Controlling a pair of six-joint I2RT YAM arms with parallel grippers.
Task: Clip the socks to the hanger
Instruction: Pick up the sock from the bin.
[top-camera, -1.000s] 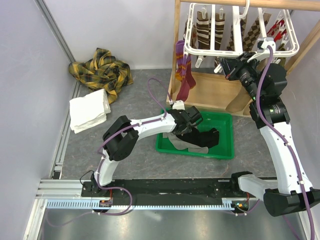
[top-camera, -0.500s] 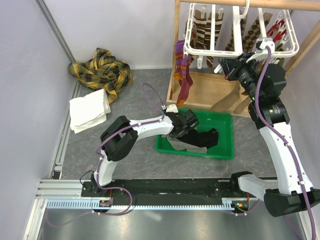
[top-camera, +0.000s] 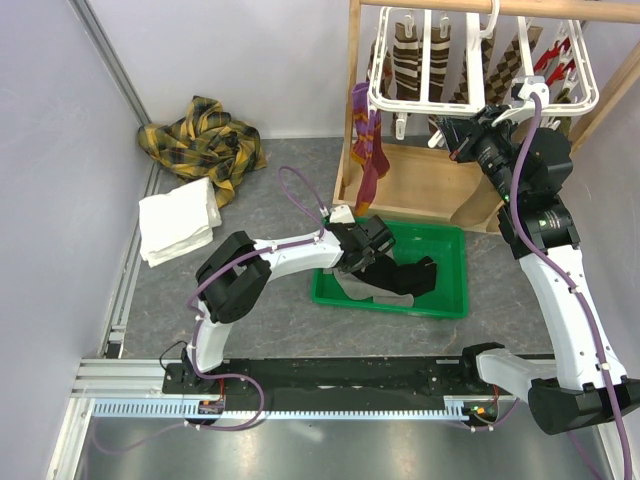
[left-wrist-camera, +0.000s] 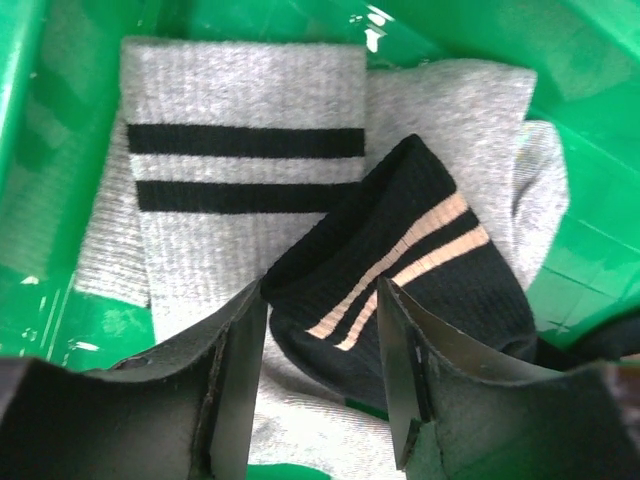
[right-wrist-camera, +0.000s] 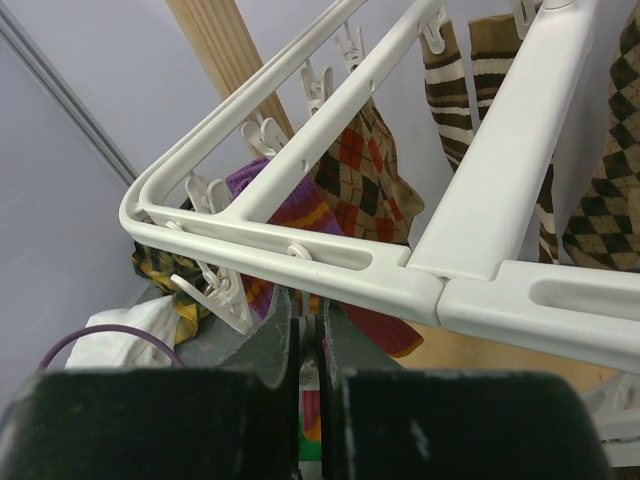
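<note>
I'm at the pick-up: my left gripper (left-wrist-camera: 320, 300) straddles the cuff of the black sock (left-wrist-camera: 400, 260), fingers parted, at lower centre, atop the grey sock (left-wrist-camera: 240, 200) in the green bin (left-wrist-camera: 30, 150). My right gripper (right-wrist-camera: 308, 340) is closed, empty as far as I can tell, just under the hanger (right-wrist-camera: 480, 190). Next, I judge, I pinch the cuff squarely and lift.

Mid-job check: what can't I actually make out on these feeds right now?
- Left wrist view: the black sock lies between the open left gripper fingers, but the bottom edge cuts off its lower end. Contact is unclear.
- Top view: the arm's wrist hides those fingertips and part of the green bin.
- Right wrist view: the right gripper is shut beneath the hanger. Its own fingers hide whether it pinches a clip.
</note>
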